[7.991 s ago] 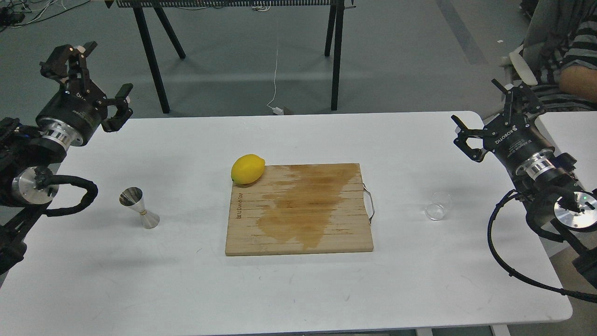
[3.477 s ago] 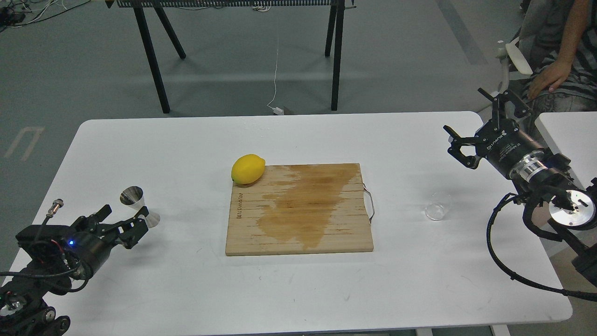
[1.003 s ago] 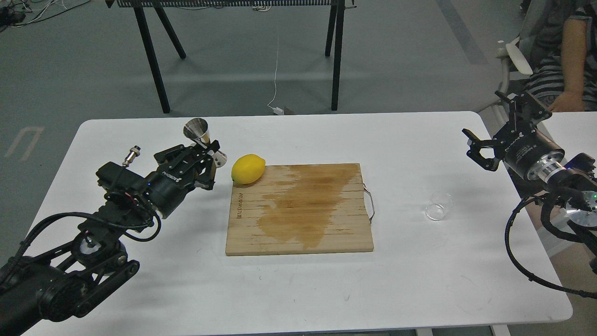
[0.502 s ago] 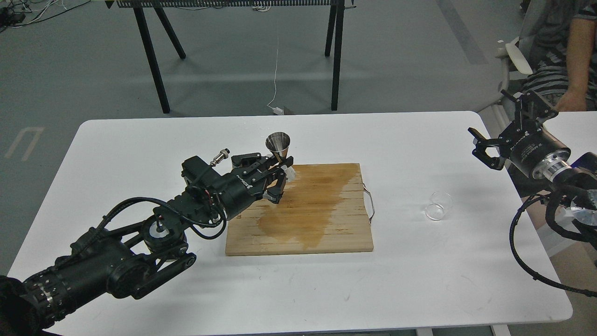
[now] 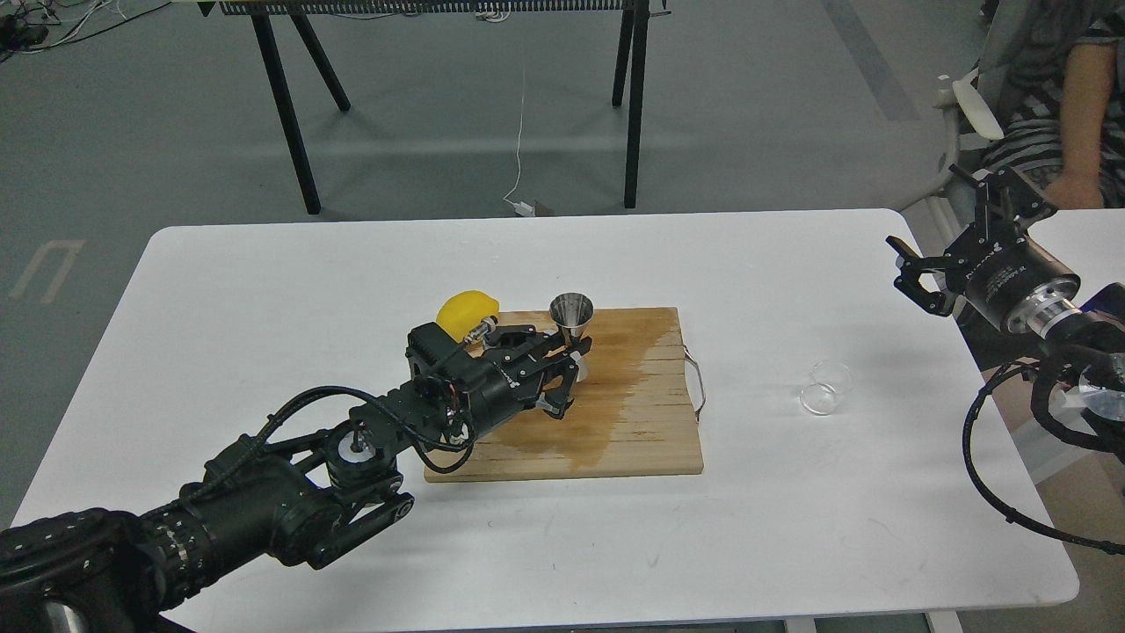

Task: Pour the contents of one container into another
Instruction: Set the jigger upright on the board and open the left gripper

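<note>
The steel jigger (image 5: 572,323) stands upright over the middle of the wooden cutting board (image 5: 633,422), with my left gripper (image 5: 567,365) shut on its waist. Its lower cone is mostly hidden by the fingers. The clear glass cup (image 5: 826,388) rests on the white table, right of the board's metal handle. My right gripper (image 5: 945,255) hovers open above the table's right edge, well behind and to the right of the cup, with nothing between its fingers.
A yellow lemon (image 5: 464,312) sits at the board's far left corner, partly hidden behind my left arm. A dark wet stain covers part of the board. A seated person (image 5: 1063,97) is at the far right. Black stand legs (image 5: 290,105) rise behind the table.
</note>
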Controlling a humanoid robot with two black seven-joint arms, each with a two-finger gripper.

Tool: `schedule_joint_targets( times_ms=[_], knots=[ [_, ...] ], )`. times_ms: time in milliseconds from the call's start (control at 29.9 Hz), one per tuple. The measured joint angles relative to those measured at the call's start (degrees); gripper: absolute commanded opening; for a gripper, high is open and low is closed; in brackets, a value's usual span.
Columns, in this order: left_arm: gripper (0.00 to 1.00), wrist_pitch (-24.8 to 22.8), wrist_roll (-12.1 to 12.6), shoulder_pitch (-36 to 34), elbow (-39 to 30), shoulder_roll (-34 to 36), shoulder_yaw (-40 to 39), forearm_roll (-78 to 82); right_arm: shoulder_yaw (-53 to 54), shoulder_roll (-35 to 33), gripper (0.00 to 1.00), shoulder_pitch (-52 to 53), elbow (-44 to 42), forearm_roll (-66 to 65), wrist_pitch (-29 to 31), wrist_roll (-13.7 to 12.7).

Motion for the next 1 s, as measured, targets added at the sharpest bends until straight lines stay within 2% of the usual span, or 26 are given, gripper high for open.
schedule_joint_targets(
  times_ms=[267, 502, 702, 1003],
  knots=[
    [0.00, 0.92, 0.00, -0.08, 3.38, -4.16, 1.42, 0.00, -0.03, 0.09, 0.99, 0.00, 0.06, 0.00, 0.00, 0.07],
    [0.00, 1.56, 0.51, -0.38, 9.31, -4.52, 2.01, 0.00, -0.03, 0.01, 0.99, 0.00, 0.06, 0.00, 0.10, 0.07],
    [0.00, 2.14, 0.65, -0.92, 10.66, -4.53, 2.06, 0.00, -0.03, 0.01, 0.99, -0.01, 0.06, 0.00, 0.17, 0.07],
    [0.09, 3.44, 0.30, -0.66, 10.78, -4.54, 2.07, 0.00, -0.03, 0.07, 0.99, -0.09, 0.06, 0.00, 0.17, 0.07]
  ],
)
